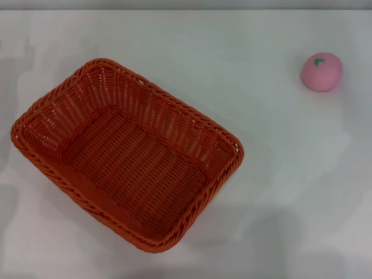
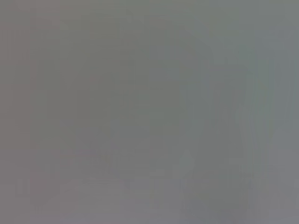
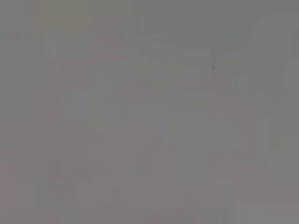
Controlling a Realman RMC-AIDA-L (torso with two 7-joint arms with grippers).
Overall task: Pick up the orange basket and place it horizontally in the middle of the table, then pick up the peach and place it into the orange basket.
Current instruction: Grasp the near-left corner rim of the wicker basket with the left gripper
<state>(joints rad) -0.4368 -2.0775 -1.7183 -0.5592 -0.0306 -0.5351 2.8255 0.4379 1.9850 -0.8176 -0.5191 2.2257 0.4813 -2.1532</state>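
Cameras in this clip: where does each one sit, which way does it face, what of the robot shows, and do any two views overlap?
Head view: from the robot's head, looking forward and down at the table, with the orange basket on the robot's left and the peach far right; no arm or gripper shows.
Left wrist view: a featureless grey field; nothing identifiable.
Right wrist view: the same, featureless grey.
Shared: the wrist views share nothing recognisable with the head view.
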